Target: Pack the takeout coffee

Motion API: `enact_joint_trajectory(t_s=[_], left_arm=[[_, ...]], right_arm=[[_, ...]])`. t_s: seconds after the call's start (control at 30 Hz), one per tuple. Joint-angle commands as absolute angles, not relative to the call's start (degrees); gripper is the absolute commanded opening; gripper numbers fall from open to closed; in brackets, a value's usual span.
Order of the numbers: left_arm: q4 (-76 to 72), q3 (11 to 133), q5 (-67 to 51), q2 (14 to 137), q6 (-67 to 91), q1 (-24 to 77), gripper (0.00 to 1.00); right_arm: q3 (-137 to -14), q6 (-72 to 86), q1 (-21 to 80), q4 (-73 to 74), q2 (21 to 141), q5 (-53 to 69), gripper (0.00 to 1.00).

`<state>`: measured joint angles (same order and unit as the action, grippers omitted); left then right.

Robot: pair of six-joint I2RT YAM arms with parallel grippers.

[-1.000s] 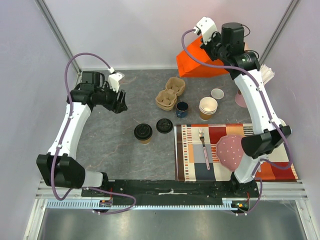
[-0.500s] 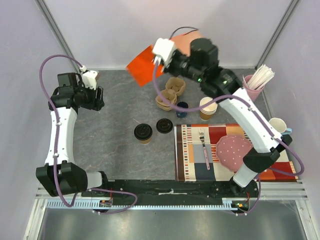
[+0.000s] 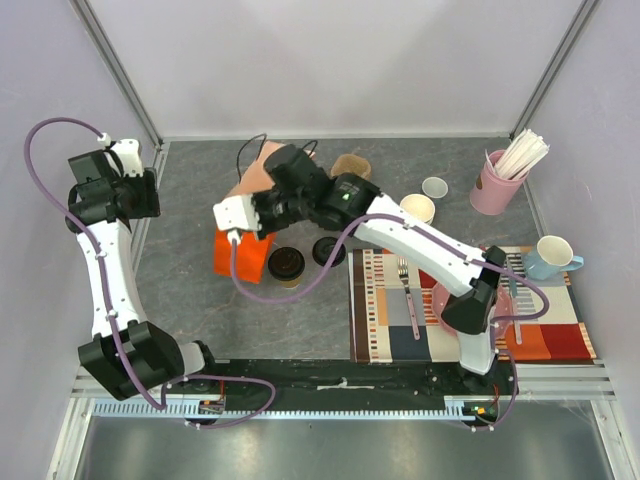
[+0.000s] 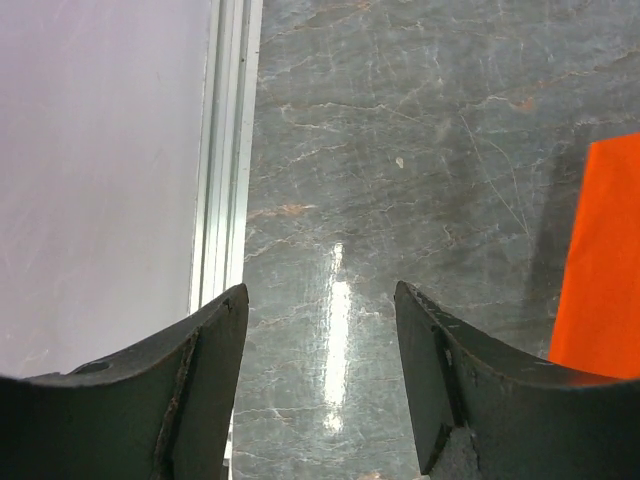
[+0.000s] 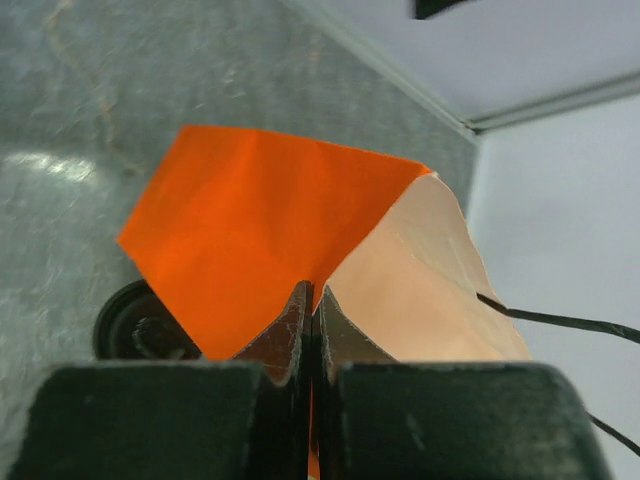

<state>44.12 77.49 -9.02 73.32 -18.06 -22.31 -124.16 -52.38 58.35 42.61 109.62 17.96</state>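
My right claw (image 5: 312, 300) is pressed together on the rim of the orange paper bag (image 3: 238, 258). The wrist view shows the fingers pinching a fold of the paper, kraft inside on one side and orange outside on the other. The bag hangs tilted over the left-middle of the table (image 4: 400, 120), and I can't tell whether its bottom touches down. The takeout coffee (image 3: 287, 265), a brown cup with a black lid, stands upright just beside the bag's right side, on the near side of my right wrist. A loose black lid (image 3: 328, 250) is just to its right. My left claw (image 4: 320, 300) is spread with nothing in it, up at the far-left edge by the wall and over bare table, and only a strip of orange shows at the right of its view. From the left claw the cup lies to the right and nearer, well apart, with the bag between them. The right claw is much closer but busy with the bag. I judge the free left claw has to come around the bag's near side to the cup, and the cup's upright axis calls for a grip from the side or by the lid.
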Motion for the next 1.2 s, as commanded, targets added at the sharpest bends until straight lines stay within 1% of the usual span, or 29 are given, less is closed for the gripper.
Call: enact_joint_trajectory(t_s=[0.0,0.13,0.3,0.57,0.8,0.9,0.93,0.97,1.0,1.03,1.07,1.13,1.17], left_arm=[[41.5,79.7,-10.0,71.8,-16.2,-23.2,0.67],[43.2,80.5,-14.7,71.7,-16.2,-23.2,0.67],[43.9,80.4,-16.2,71.8,-16.3,-23.2,0.67],[44.6,80.0,-18.0,71.6,-17.1,-23.2,0.67],[44.6,80.2,-19.8,72.7,-17.4,-23.2,0.66],[44.6,79.9,-22.6,73.2,-15.9,-23.1,0.65],[44.6,79.7,-23.5,73.4,-15.2,-23.0,0.64],[44.6,79.4,-25.6,73.7,-14.5,-22.9,0.63],[44.8,78.7,-26.5,73.9,-13.8,-22.6,0.59],[45.2,78.3,-27.0,74.4,-13.9,-21.8,0.57],[46.1,78.0,-27.1,74.6,-14.5,-21.4,0.55],[46.5,77.4,-26.5,75.0,-15.0,-21.3,0.52],[46.5,77.2,-25.1,74.8,-15.6,-21.2,0.51]], right_arm=[[-123.1,-61.4,64.2,47.7,108.5,15.3,0.0],[-120.2,-62.3,67.4,48.6,107.4,16.1,0.0],[-117.2,-62.0,70.8,49.0,106.3,17.2,0.0],[-116.5,-58.7,73.3,50.0,107.3,15.0,0.0],[-114.5,-55.9,74.2,50.0,105.7,15.1,0.0],[-113.9,-55.1,74.4,49.3,106.0,15.0,0.14],[-114.0,-54.8,74.4,49.2,106.1,14.9,0.24],[-114.3,-54.3,74.4,49.0,106.3,14.9,0.27],[-114.4,-54.0,74.4,48.5,106.3,15.1,0.31],[-114.8,-53.7,74.4,48.3,106.3,15.2,0.42],[-115.0,-52.7,74.4,47.7,106.1,15.0,0.48],[-116.0,-51.5,74.4,47.2,105.7,14.9,0.59],[-116.2,-50.7,74.4,46.6,104.9,15.4,0.61]])
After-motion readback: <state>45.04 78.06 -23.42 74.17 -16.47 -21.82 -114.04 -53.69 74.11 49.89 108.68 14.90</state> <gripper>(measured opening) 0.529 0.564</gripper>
